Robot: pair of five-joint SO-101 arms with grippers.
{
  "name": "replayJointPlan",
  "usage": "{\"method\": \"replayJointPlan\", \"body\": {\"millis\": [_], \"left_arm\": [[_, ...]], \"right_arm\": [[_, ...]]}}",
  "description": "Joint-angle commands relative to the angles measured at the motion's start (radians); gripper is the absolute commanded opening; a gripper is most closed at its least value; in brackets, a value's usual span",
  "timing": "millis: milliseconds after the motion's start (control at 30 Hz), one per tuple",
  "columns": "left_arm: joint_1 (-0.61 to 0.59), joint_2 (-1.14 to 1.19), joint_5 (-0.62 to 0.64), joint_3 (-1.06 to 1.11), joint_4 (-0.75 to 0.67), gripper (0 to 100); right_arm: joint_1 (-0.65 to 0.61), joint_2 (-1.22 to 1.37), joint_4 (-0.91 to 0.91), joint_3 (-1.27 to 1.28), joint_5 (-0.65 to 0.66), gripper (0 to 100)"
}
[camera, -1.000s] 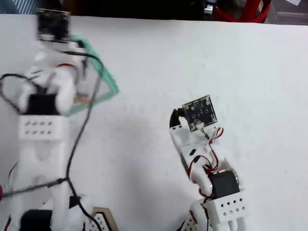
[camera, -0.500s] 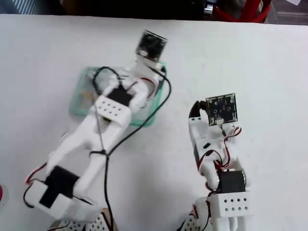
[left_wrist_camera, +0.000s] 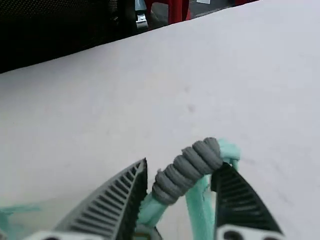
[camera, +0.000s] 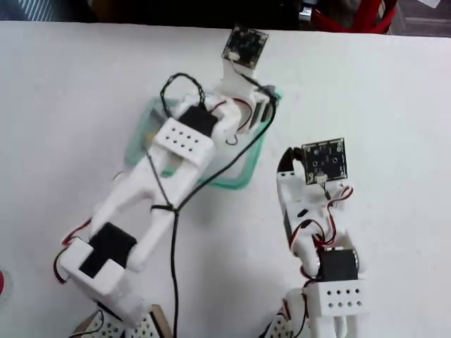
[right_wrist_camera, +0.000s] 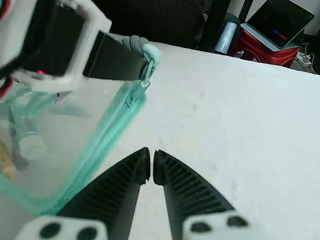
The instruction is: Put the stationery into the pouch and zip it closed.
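High cam: fixed above, looks down over tabletop [camera: 394, 105], far edge at frame top. Left wrist cam: very close and low, faces far edge past left gripper [left_wrist_camera: 182, 167]. Right wrist cam: close, faces far edge past right gripper [right_wrist_camera: 151, 155]. All three share the pouch [camera: 239, 179] corner with the zip pull [left_wrist_camera: 200, 157].

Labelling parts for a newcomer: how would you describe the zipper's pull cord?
On the white table lies a clear pouch edged in mint green. At its corner, between the fingers of the left gripper, sits the pull cord: grey and knotted, unlike anything nearby.
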Motion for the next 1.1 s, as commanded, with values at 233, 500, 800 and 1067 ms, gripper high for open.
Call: {"method": "replayJointPlan", "body": {"millis": [233, 500, 800, 1067], "left_arm": [[0.038, 0.113, -0.252, -0.264, 0.27, 25], [-0.133, -0.044, -0.215, -0.549, 0.614, 7], [-0.355, -0.472, -0.215, -0.674, 0.974, 2], [-0.641, -0.897, -0.215, -0.443, 1.042, 3]], "right_arm": [[0.01, -0.012, -0.013, -0.009, -0.009, 1.8], [0.039, -0.012, -0.044, 0.031, -0.009, 1.8], [-0.087, -0.004, -0.062, 0.051, -0.002, 1.8], [-0.096, -0.013, 0.038, -0.069, 0.0, 1.8]]}}
